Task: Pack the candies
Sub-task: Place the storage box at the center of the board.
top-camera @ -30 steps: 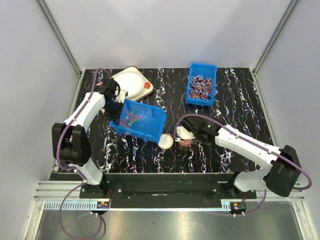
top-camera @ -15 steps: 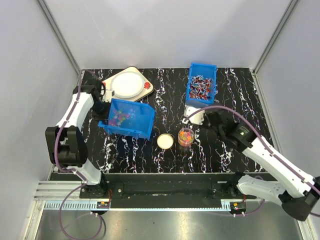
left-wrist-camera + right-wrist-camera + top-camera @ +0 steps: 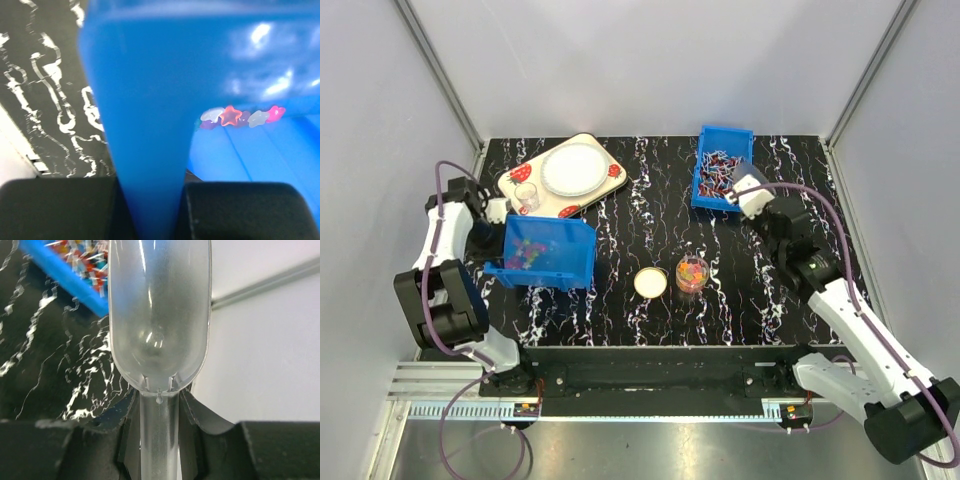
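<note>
Left gripper point(image 3: 150, 200): jaws pinched on the wall of the blue bin point(image 3: 578, 262), held at the table's left.
Candies point(image 3: 528, 252): loose in that bin. There are apparently more in the open jar point(image 3: 692, 272) at centre, with the lid point(image 3: 650, 283) just left of it.
Right gripper point(image 3: 159, 425): closed on the handle of an empty clear scoop point(image 3: 159, 315), far right beside the wrapped-sweets bin point(image 3: 722, 170).
Bearing: the bin's candies lie left of the scoop and nearer, with the jar between. The left arm is closest to them.

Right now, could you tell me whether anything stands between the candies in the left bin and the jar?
Only the white lid lies flat between the candies in the blue bin and the jar; the jar is uncovered.
</note>
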You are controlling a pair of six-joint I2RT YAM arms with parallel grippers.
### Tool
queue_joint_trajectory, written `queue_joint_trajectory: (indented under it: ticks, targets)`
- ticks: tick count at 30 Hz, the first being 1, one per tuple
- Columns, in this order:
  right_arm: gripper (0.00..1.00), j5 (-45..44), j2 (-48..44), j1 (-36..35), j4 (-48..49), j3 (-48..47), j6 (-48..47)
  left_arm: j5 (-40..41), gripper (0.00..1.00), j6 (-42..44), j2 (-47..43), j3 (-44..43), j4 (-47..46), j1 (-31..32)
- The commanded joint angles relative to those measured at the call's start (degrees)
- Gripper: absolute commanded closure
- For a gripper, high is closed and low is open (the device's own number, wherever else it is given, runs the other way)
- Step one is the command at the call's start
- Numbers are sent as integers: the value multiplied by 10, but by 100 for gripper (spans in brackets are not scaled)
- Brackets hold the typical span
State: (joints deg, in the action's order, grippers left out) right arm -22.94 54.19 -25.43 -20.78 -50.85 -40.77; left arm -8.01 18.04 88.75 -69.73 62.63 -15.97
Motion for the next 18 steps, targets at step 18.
queue_joint_trajectory:
  ticks: [18]
  targets:
    - [100,126,88,251,151,29,191,-29,100,87,62,24,-71,-109]
